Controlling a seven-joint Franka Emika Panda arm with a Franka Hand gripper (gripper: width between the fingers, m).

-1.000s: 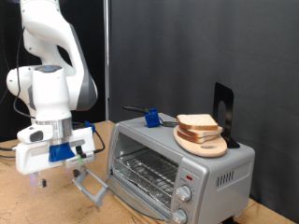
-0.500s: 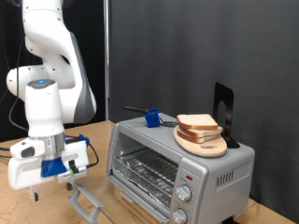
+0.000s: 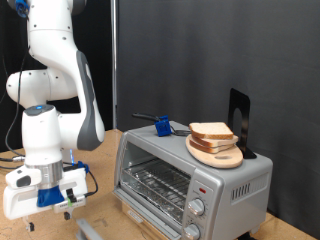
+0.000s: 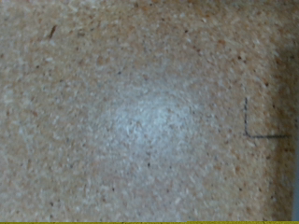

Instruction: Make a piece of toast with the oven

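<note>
You're looking at the white Panda arm (image 3: 50,110) hanging low at the exterior view's left, its end effector (image 3: 62,208) sitting down near the light-brown particle-board surface (image 3: 55,230), well apart from the bread. Fingers are small in the exterior view and aren't showing in the wrist view, but the gripper is standing wide open; nothing is showing between them. The boxy silver-grey countertop toaster oven (image 3: 190,172) is sitting at the exterior view's right with its glass front door (image 3: 95,230) hanging open and down toward the exterior view's bottom left; the wire rack (image 3: 155,183) inside is showing bare, and round knobs (image 3: 197,208) are lining its right front. The piece of toast, a flat pale tan slice with brown crust (image 3: 211,130), is lying on top of two more near-identical slices (image 3: 214,143) on a round wooden plate (image 3: 216,157), which is resting on the oven's roof. A blue-and-dark utensil (image 3: 158,124) is lying on the roof too, to the exterior view's left of the plate, and a black upright panel (image 3: 238,122) is standing just behind the plate. The wrist view is giving you only speckled surface (image 4: 140,112) with a thin dark L-shaped mark (image 4: 252,126) on it.
</note>
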